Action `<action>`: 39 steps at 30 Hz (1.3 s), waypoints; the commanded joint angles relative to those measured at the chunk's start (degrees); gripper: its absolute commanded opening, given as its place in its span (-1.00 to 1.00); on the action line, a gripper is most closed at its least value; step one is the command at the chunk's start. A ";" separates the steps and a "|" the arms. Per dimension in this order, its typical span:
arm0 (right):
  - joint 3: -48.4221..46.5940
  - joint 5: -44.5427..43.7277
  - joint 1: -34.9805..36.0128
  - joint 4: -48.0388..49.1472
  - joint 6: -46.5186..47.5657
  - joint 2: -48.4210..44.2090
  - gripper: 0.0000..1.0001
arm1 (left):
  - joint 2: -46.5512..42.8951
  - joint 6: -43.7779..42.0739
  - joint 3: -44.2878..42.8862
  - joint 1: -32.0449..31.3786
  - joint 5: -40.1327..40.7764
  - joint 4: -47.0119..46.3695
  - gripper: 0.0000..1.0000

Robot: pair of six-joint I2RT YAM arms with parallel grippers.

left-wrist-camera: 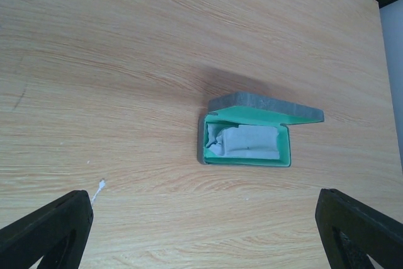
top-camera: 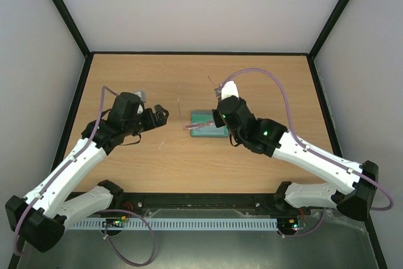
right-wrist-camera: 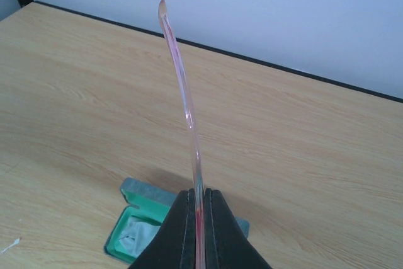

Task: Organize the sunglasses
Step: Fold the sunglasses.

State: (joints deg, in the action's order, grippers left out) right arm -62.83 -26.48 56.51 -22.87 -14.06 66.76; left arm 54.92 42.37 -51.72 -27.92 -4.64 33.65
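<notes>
My right gripper point(right-wrist-camera: 200, 218) is shut on the sunglasses point(right-wrist-camera: 186, 105). One thin pinkish translucent arm rises between its fingers; the lenses are hidden. It holds them just above the grey-blue case point(right-wrist-camera: 140, 194). The case lies open near the table's middle point(top-camera: 208, 133), its green inside holding the crumpled light-blue cloth point(left-wrist-camera: 249, 143). In the top view the right gripper point(top-camera: 219, 120) hangs over the case's right part, and a pink piece of the sunglasses point(top-camera: 192, 128) sticks out left. My left gripper point(top-camera: 161, 114) is open and empty, left of the case point(left-wrist-camera: 252, 115), with its fingers point(left-wrist-camera: 50, 231) wide apart.
A small white scrap point(left-wrist-camera: 99, 188) lies on the wooden table point(top-camera: 126, 155) left of the case. A black frame point(top-camera: 200, 53) and light walls bound the table at the back and sides.
</notes>
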 commanded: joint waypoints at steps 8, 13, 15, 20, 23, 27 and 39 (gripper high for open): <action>-4.49 3.34 1.16 -5.59 2.01 4.19 -0.97 | 4.45 -1.88 -4.40 0.24 -1.42 -3.52 0.99; -5.81 3.37 1.54 -7.07 2.19 6.54 -0.97 | 5.19 -2.35 -5.13 0.24 -0.83 -3.27 0.99; -6.48 3.43 1.62 -7.59 2.28 7.68 -0.97 | 5.59 -2.52 -5.14 0.24 -0.88 -3.37 0.99; -7.92 3.63 1.77 -8.61 2.43 10.34 -0.97 | 7.08 -2.96 -5.59 -1.69 0.32 -3.54 0.99; -9.00 3.87 1.75 -9.07 2.19 11.71 -0.97 | 7.85 -2.74 -5.23 -3.38 0.99 -4.11 0.99; -10.12 4.15 1.73 -9.19 1.71 13.00 -0.97 | 8.81 -1.89 -4.62 -5.38 1.10 -5.27 0.99; -13.59 4.97 1.71 -9.44 -0.38 15.57 -0.97 | 10.91 -0.62 -4.25 -10.92 2.00 -6.22 0.99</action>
State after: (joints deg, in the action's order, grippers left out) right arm -73.71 -21.50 57.80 -31.09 -13.23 81.76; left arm 65.14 41.08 -55.35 -37.47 -3.38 28.53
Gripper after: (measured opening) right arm 0.035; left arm 0.995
